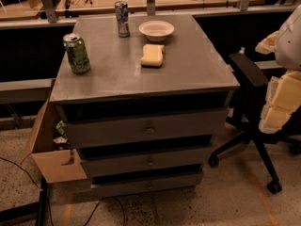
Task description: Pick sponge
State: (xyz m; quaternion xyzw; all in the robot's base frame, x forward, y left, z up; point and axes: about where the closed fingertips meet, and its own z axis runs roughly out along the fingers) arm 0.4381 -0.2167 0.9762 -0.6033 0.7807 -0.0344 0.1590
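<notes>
The sponge (153,55) is a pale yellow foam block with wavy sides. It lies flat on the grey cabinet top (188,74), right of centre and just in front of the shallow white bowl (156,30). Nothing touches it. My arm and gripper (282,102) show as white and cream shapes at the right edge of the view. They are off the cabinet, far to the right of the sponge.
A green can (76,53) stands near the cabinet's left edge, and a silver-blue can (122,18) stands at the back, left of the bowl. A black office chair (249,107) is to the right of the cabinet. An open cardboard box (51,154) sits at the lower left.
</notes>
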